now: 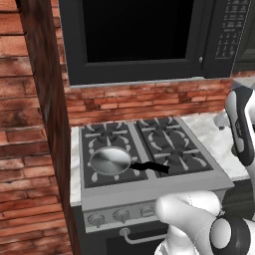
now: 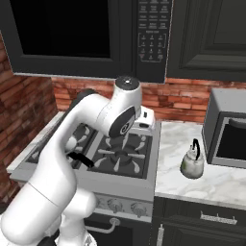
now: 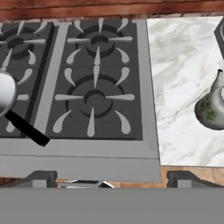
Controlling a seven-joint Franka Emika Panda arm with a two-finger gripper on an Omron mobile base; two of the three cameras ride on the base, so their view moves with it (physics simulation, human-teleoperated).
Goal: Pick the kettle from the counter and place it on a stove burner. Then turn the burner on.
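The kettle (image 3: 211,109) stood upright on the white counter (image 3: 183,65) well off to the right of the released, empty claw (image 3: 112,177), which hung above the stove's front right burner (image 3: 95,99), so the reach lay rightward.

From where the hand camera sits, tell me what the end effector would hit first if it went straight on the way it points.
Probably the stove: the open end effector looks down at the front right stove burner, whose grate is bare. The kettle stands off to the right on the counter. Depth is unclear.
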